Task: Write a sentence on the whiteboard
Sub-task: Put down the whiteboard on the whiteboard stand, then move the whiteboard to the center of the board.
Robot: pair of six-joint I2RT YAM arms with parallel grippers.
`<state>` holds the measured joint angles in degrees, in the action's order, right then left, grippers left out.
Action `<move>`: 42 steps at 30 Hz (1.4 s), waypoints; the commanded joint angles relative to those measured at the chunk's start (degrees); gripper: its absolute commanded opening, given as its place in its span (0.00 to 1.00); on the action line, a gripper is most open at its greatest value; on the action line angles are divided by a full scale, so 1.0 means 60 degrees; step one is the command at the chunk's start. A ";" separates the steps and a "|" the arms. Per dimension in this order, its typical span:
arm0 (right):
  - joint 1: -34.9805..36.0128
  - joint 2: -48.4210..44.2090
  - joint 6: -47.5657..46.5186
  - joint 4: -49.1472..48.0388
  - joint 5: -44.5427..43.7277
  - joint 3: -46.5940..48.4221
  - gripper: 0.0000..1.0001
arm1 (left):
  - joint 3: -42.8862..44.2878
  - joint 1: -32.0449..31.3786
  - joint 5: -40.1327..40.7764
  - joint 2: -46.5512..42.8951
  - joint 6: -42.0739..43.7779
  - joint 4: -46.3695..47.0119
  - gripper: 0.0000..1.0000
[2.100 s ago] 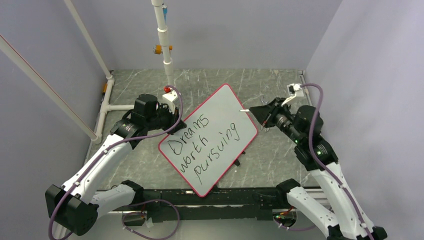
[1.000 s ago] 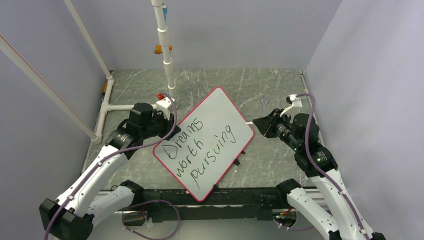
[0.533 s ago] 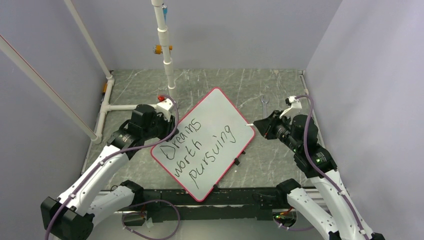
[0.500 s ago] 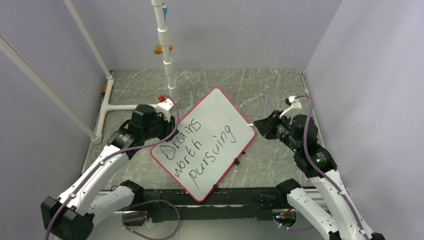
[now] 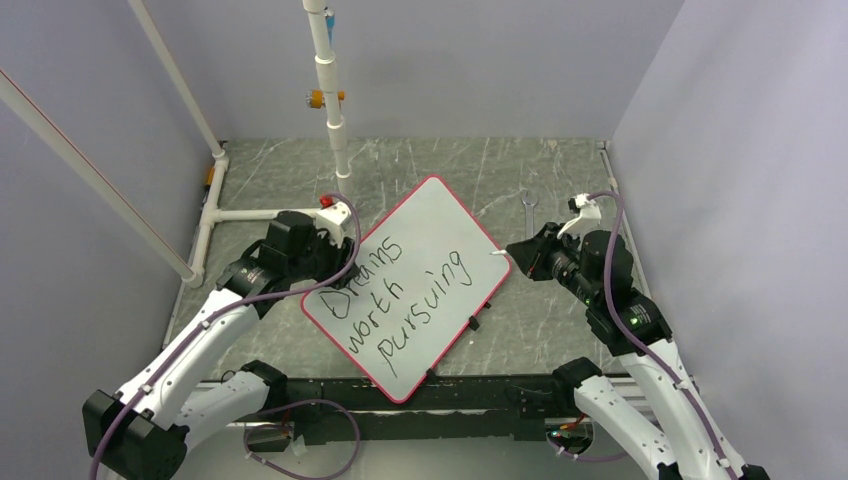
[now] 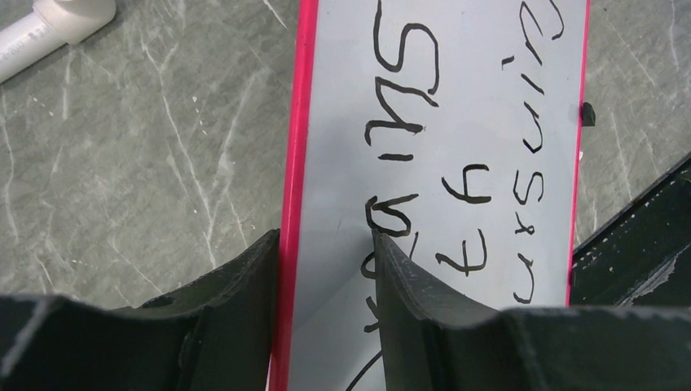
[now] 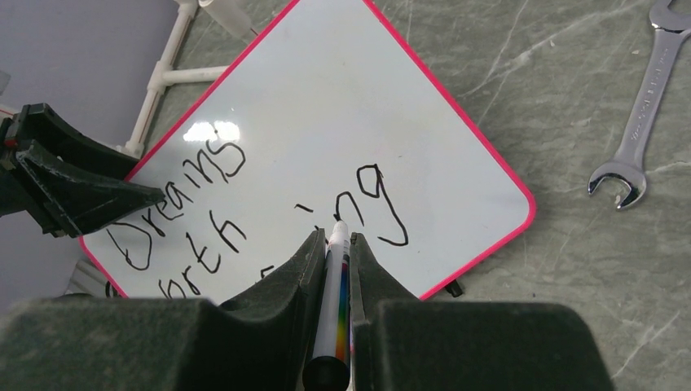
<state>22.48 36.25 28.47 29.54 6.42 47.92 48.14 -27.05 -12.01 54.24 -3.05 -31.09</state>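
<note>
Left claw (image 6: pixel 324 236) stands parted astride the whiteboard (image 5: pixel 430 225) edge; right claw (image 7: pixel 336 238), angled down, clamps a marker (image 7: pixel 332 301).

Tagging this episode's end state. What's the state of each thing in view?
whiteboard: flat on the table, turned diagonally.
sentence: complete, three lines, "Dreams worth pursuing".
marker: uncapped, tip to the right of the "g"; contact unclear.
right claw: shut on the marker.
left claw: open, straddling the whiteboard's red rim.
wrench: lying flat on the table, apart from the whiteboard.
</note>
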 commanded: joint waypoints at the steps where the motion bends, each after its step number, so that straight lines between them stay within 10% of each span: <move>1: 0.0014 -0.0109 -0.0160 -0.0177 -0.0088 -0.0020 0.00 | 0.0310 -0.0077 -0.0071 0.0042 -0.0113 -0.0273 0.49; 31: -0.0004 -0.0137 -0.0656 0.0768 -0.1354 0.0748 0.00 | 0.2693 -0.0275 -0.0610 -0.0163 0.0687 -0.1627 0.72; 42: -0.0002 0.1454 -0.0570 0.1675 -0.3001 0.3300 0.00 | 0.4187 -0.3779 0.0186 0.1932 0.3320 -0.1049 0.76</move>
<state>22.48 42.00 25.52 38.04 -6.20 61.67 70.61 -42.06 -13.43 63.09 7.46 -41.36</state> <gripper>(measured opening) 0.151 0.762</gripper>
